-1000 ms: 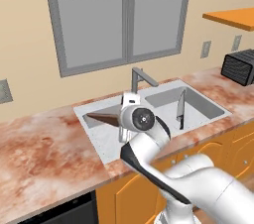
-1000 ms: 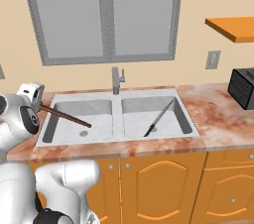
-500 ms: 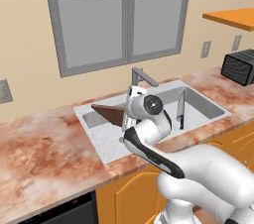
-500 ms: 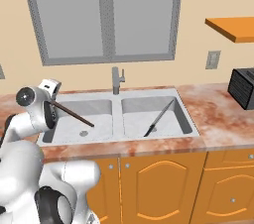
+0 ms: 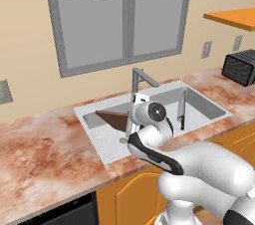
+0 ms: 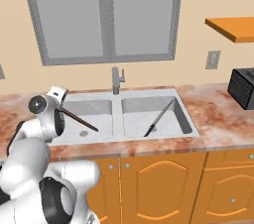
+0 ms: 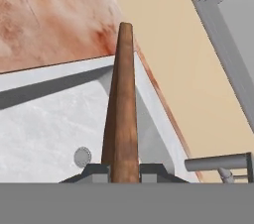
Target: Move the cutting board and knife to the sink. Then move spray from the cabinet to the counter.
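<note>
My claw [image 7: 124, 171] is clamped tight on the cutting board [image 7: 120, 119] — the hand view shows the board running edge-on straight up between my two fingertips [image 7: 94, 171], squeezed from both sides. I'm holding it over the left basin of the sink [image 6: 171, 96], tilted, one end up in my grip and the far end slanting down toward the basin floor near the round drain [image 7: 82, 157]. From the left base view the board [image 5: 115, 119] pokes out as a brown wedge to the left of my hand, inside the sink's [image 5: 82, 114] walls. From the right base view it's a thin dark line [image 6: 79, 121] dipping into the left bowl.

The knife [image 6: 158, 118] is in the right basin — it leans against the basin wall, tip up, handle low. In the left base view it [image 5: 182, 110] stands nearly upright in that bowl.

The faucet [image 6: 116, 79] rises behind the divider, and the marbled tabletop [image 5: 40, 144] wraps around the sink.
</note>
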### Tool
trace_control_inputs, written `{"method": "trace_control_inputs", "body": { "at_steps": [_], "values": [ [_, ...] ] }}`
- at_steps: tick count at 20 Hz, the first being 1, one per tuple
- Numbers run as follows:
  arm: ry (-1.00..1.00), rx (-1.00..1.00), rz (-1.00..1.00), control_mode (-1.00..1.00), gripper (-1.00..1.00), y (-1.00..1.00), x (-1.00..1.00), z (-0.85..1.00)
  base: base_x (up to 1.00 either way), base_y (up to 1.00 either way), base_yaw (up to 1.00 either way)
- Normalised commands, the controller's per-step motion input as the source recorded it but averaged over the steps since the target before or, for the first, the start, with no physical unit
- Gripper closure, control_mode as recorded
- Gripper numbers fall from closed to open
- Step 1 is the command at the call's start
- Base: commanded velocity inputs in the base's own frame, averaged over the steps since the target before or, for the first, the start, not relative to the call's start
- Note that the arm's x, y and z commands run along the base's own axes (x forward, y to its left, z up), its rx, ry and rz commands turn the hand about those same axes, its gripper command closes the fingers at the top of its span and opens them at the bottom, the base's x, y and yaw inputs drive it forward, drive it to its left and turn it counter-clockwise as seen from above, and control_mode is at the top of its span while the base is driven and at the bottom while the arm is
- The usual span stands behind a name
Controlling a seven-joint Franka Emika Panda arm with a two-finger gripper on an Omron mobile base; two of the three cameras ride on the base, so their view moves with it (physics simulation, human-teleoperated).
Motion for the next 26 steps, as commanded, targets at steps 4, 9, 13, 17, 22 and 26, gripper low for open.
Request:
{"method": "trace_control_inputs", "body": {
  "at_steps": [4,9,13,17,22,26],
  "values": [
    [0.00,0.00,0.00,-1.00,1.00,0.00,0.25,-0.37,0.00,0.00,0.00],
    [0.00,0.00,0.00,-1.00,1.00,0.00,0.42,-0.34,0.00,0.00,0.00],
    [0.00,0.00,0.00,-1.00,1.00,0.00,0.46,-0.30,0.00,0.00,0.00],
    [0.00,-0.02,0.00,-1.00,1.00,0.00,0.39,-0.34,0.00,0.00,0.00],
    [0.00,0.00,0.00,-1.00,1.00,0.00,0.00,-0.04,0.00,0.00,0.00],
    [-0.09,0.00,-0.02,-1.00,1.00,-0.06,-0.47,-0.04,0.00,0.00,0.00]
  ]
}}
